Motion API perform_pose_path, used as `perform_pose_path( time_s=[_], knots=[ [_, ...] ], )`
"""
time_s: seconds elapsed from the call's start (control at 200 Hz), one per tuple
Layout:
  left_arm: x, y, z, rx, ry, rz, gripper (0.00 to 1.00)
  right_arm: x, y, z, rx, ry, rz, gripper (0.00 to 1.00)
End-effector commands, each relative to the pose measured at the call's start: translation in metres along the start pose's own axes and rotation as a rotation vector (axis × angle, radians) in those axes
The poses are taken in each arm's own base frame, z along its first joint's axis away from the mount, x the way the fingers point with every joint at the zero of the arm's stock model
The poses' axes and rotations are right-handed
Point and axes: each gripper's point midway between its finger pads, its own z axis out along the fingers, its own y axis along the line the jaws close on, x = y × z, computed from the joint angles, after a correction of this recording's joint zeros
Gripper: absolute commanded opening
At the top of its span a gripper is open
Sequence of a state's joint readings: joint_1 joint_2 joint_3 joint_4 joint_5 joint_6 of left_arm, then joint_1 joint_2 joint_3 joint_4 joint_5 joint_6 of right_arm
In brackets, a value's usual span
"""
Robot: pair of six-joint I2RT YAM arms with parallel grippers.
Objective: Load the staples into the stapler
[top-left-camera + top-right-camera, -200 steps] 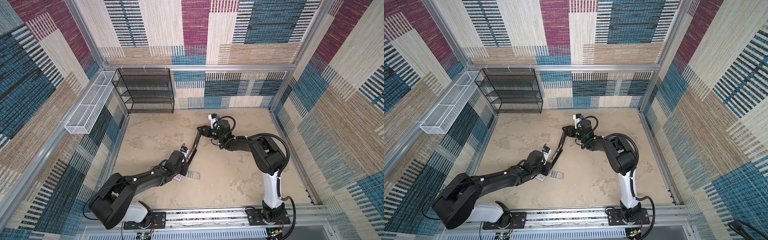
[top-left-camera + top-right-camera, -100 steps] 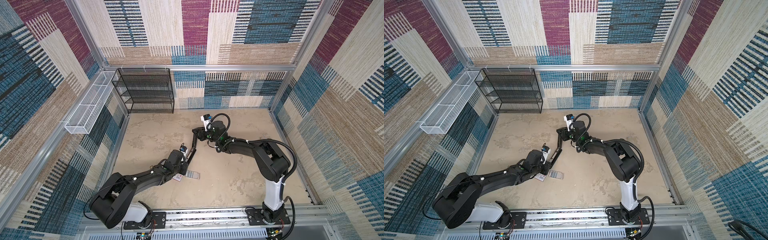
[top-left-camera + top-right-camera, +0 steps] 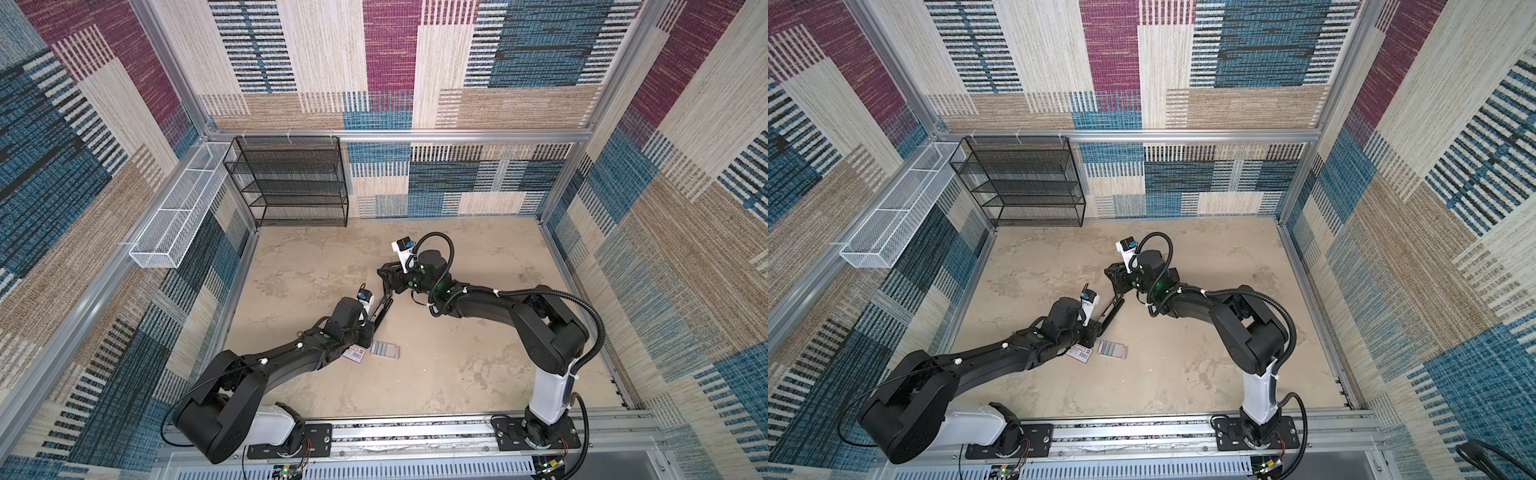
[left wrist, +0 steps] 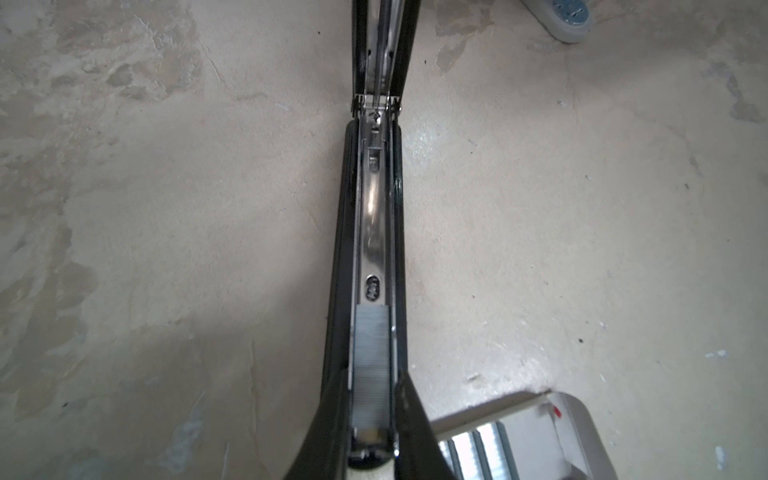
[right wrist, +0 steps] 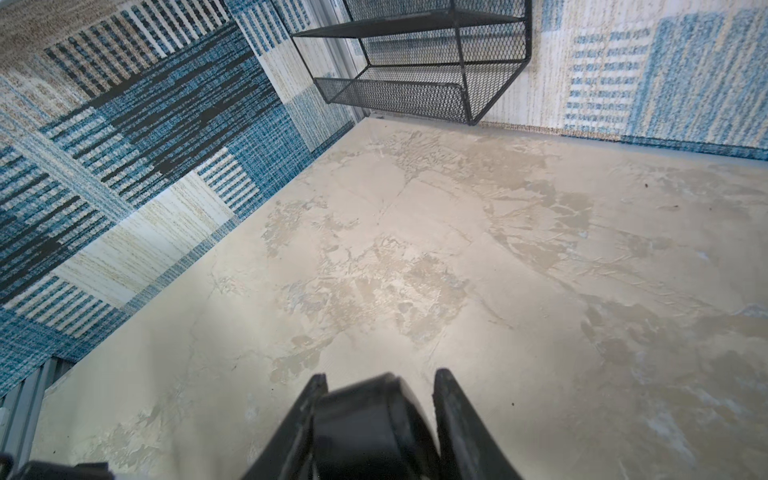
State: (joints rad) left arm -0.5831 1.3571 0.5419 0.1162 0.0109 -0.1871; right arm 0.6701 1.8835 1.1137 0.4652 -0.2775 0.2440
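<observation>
The left pincer clenches the open stapler; a strip of staples lies in its channel, a tray of more just beside. The right pincer straddles the raised lid (grip uncertain: one side gapped).

In the left wrist view the top edge cuts the raised lid of the stapler, the bottom edge cuts the left hand and, right of centre, the tray of staples. In both top views the left arm hides part of the white box. At the right wrist view's bottom edge, the black rounded thing between the fingers of the right hand is blurred.
</observation>
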Motion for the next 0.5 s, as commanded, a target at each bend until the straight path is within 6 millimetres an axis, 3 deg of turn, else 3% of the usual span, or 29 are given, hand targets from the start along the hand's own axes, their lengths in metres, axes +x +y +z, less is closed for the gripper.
perform_pose_path(
  time_s=[0.0,0.496],
  knots=[
    [-0.053,-0.013,-0.009,0.06,-0.191,0.002,0.13,0.008,0.028,-0.003,-0.102,0.051,0.054,0.43],
    [-0.063,-0.012,-0.019,0.06,-0.219,-0.003,0.13,0.018,0.05,-0.007,-0.146,0.07,-0.002,0.44]
  ],
)
